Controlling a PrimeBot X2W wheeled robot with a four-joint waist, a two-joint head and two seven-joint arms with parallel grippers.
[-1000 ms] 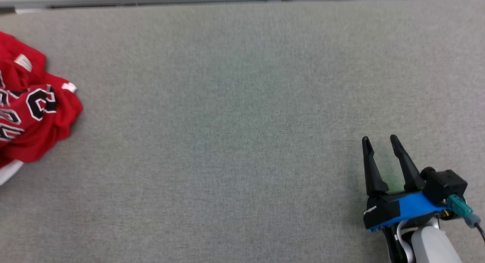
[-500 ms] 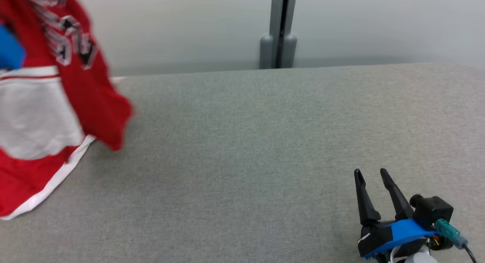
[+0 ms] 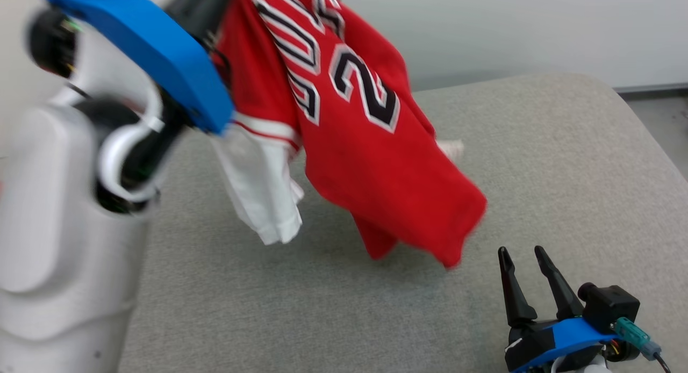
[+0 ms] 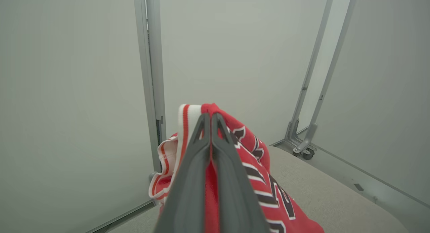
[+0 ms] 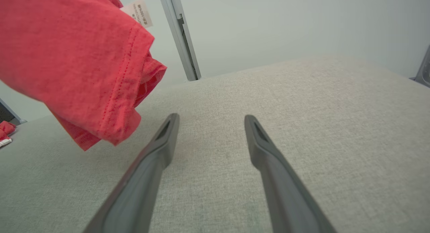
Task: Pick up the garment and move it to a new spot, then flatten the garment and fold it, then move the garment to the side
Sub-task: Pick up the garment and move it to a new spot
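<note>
Our left gripper (image 4: pixel 211 115) pinches the garment (image 3: pixel 371 163) by its trim so it hangs over the table (image 3: pixel 564 163) — free to carry, we judge; our right gripper (image 3: pixel 522 253) stands open.

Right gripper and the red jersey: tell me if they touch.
Apart. The right wrist view shows grey surface between the open right gripper and the hanging jersey.

The red cloth jersey garment (image 3: pixel 376 163) carries black numerals edged in white, with a white panel and red-striped white trim. The grey woven-fabric desk (image 3: pixel 537 174) is plain, and the right gripper (image 3: pixel 521 250) has black jaws on a blue mount.
</note>
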